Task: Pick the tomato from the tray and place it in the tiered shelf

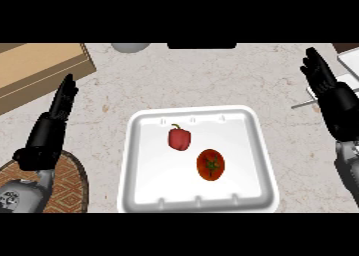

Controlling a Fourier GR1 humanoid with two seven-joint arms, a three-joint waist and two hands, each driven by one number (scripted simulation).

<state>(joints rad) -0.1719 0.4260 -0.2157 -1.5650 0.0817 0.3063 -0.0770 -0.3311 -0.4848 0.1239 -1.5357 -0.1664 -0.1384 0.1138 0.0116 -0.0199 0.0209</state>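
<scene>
A red tomato (211,165) with a dark green stem lies in the white tray (149,165), right of its centre. Beside it, up and to the left, lies a red bell pepper (180,138). At the far right edge, part of the white tiered shelf (355,62) shows, mostly cut off by the view. My left hand (53,127) stands open at the left, fingers straight and pointing up, well apart from the tray. My right hand (335,100) stands open at the right, in front of the shelf, holding nothing.
A wooden box (34,67) sits at the top left. A woven brown mat (67,185) lies under my left forearm. A grey round object (130,47) shows at the top edge. The counter is pale marble.
</scene>
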